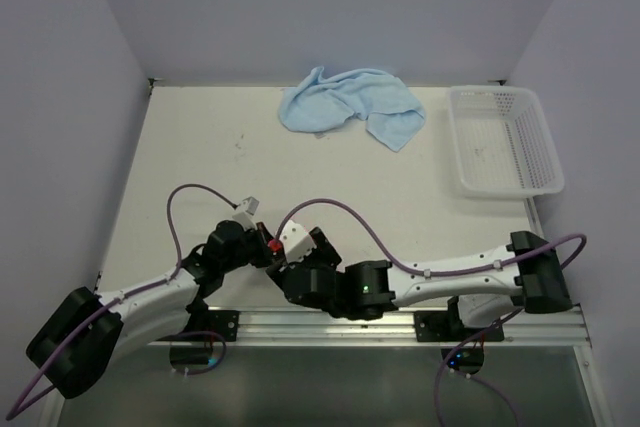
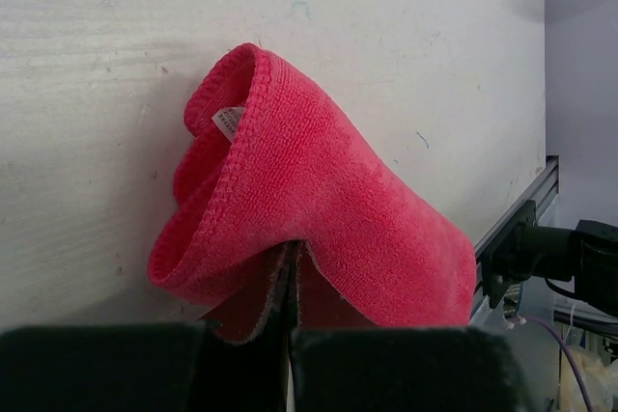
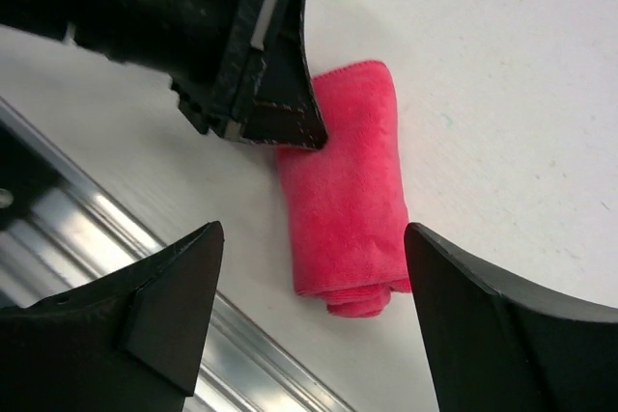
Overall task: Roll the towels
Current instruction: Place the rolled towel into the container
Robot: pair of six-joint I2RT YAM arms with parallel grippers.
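The red-pink towel (image 3: 350, 195) lies as a loosely folded bundle on the table near the front rail, and only a sliver of it (image 1: 268, 241) shows in the top view. My left gripper (image 2: 290, 330) is shut, pinching the towel's (image 2: 319, 209) inner layers at one end of the bundle. In the right wrist view the left gripper (image 3: 275, 94) sits at the bundle's far end. My right gripper (image 3: 314, 233) hovers open above the bundle's near end, one finger on each side, touching nothing. The light blue towel (image 1: 348, 105) lies crumpled at the table's back edge.
A white mesh basket (image 1: 455, 142) stands at the back right of the table. An aluminium rail (image 1: 400, 325) runs along the near edge, close beside the bundle. Walls close in the left, back and right sides. Purple cables loop over both arms.
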